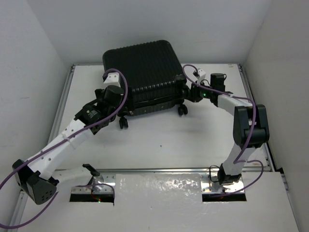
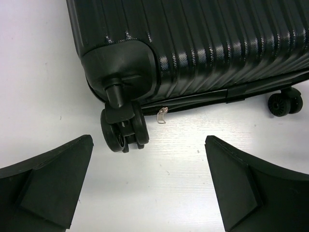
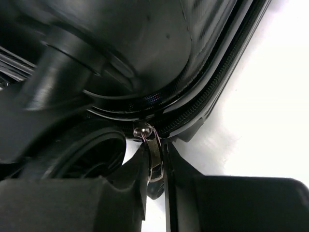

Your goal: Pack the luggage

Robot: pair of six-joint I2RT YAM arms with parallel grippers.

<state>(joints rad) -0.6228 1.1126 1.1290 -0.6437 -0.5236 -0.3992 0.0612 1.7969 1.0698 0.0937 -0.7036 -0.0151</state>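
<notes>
Right gripper (image 3: 154, 169) jaws are nearly closed, pinching a zipper pull (image 3: 153, 157). Left gripper (image 2: 149, 159) jaws are wide open and hold nothing, beside a caster (image 2: 123, 133). One luggage (image 1: 142, 72) lies closed on the table (image 1: 159, 145), with two casters showing.

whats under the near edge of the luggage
Caster wheels at the corners of the luggage, white table below, and a zipper pull pinched in the right pincer. The closed shell hides the table beneath it and anything inside.
</notes>
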